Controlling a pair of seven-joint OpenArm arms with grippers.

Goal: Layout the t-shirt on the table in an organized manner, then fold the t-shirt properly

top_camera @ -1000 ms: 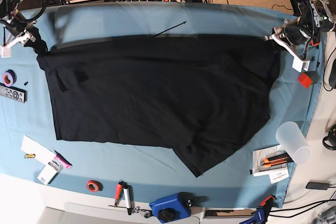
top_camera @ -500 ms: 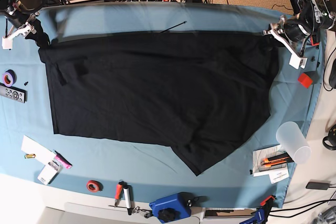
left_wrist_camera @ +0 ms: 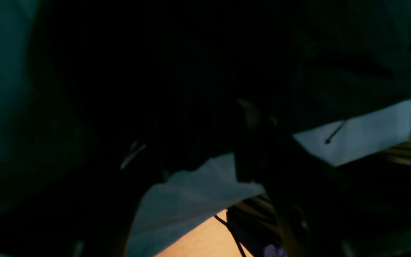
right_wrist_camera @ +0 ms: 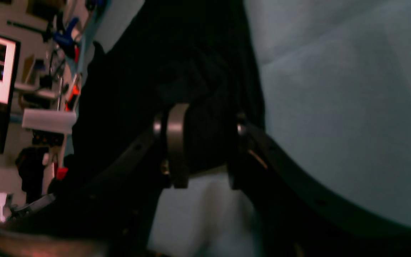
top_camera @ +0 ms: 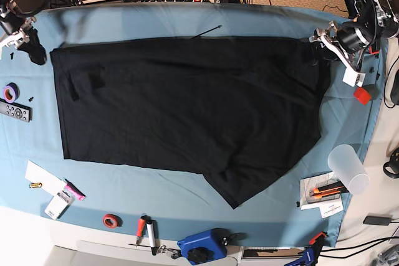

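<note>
The black t-shirt lies spread over the light blue table, its far edge straight, with one flap folded askew at the near right. My right gripper is at the shirt's far left corner. In the right wrist view its fingers stand apart, and black cloth shows in the gap of the right gripper. My left gripper is at the far right corner. The left wrist view is very dark, and there the left gripper looks spread over the black cloth.
Around the borders lie a purple tape roll, a remote, white papers, a red tape roll, a blue tool, a clear cup, a red cube and a thin black rod.
Both grippers opened and rose a little, letting go of the far shirt corners. The corners dropped, so the far edge now lies flat and straight.
</note>
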